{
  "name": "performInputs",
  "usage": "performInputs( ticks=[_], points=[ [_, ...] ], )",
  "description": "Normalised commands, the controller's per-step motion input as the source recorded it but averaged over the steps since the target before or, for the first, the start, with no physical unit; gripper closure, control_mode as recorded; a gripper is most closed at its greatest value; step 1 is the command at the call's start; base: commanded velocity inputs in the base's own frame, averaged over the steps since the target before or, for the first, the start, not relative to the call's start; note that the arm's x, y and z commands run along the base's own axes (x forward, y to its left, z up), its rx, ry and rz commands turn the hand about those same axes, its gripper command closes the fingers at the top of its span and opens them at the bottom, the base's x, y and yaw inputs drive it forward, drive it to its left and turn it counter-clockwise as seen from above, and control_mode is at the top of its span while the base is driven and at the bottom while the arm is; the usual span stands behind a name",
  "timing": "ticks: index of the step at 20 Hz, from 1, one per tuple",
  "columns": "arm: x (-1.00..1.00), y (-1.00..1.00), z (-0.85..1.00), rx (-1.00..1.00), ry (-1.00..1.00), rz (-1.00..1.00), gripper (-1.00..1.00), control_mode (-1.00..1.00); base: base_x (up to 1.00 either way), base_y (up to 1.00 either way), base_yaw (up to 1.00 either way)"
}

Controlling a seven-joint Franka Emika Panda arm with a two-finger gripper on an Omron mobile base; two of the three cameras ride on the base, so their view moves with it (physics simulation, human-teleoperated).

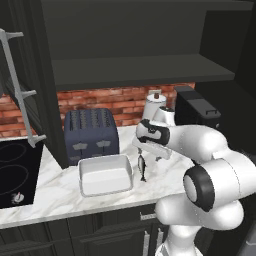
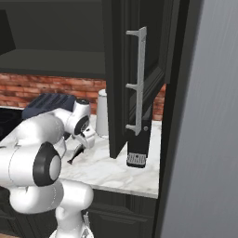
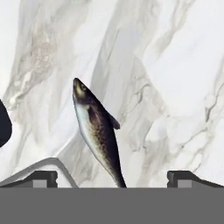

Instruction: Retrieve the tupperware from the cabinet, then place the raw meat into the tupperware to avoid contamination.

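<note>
- At the far left of the left base view, the cooktop (image 1: 12,172) is set into the left end of the tabletop (image 1: 60,197), with the open door of the cabinet (image 1: 140,70) swung out above it; its silver handle (image 1: 20,92) catches the light.
- The cabinet shelf looks bare from here, so I judge the fetching step done.
- Next along, the dark toaster (image 1: 91,134) stands at the back of the tabletop against the brick wall.
- Just in front of the toaster, toward the front edge, sits the tupperware (image 1: 105,175), open and white, with nothing inside it that I can see.
- Just to the right of the tupperware, apart from its wall, lies the raw meat (image 1: 142,167), a small dark fish flat on the marble, lengthwise front to back.
- My hand (image 1: 145,150) hangs right over the fish, spread wide and holding nothing; in the hand view the fish (image 3: 97,133) lies between my two finger tips (image 3: 183,178), its tail nearest them.
- Further right, a white paper-towel roll (image 1: 154,105) and a black appliance (image 1: 196,107) stand at the back of the tabletop.
- What is left, as I judge it: lower onto the fish, close on it, carry it left over the rim and let it go inside.
- The fish is slim and lies flat, so the pinch may slip if I close too high.
</note>
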Motion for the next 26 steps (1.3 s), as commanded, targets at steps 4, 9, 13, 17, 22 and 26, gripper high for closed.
performInputs(
  ticks=[4,9,13,17,22,26],
  points=[
    [0.14,0.0,-0.36,-0.02,0.03,0.0,-1.0,-1.0,0.0,0.0,0.0],
    [0.2,0.03,-0.35,-0.03,0.01,0.0,-1.0,-1.0,0.0,0.0,0.0],
    [0.24,0.11,-0.32,0.0,0.05,0.0,-1.0,-1.0,0.0,0.0,0.0],
    [0.18,0.1,-0.28,0.0,0.09,0.0,-1.0,-1.0,0.0,0.0,0.0],
    [0.06,0.06,-0.3,0.0,0.11,0.01,-1.0,-1.0,0.0,0.0,0.0],
    [0.11,0.02,-0.3,0.0,0.11,0.0,-1.0,-1.0,0.0,0.0,0.0]
  ],
)
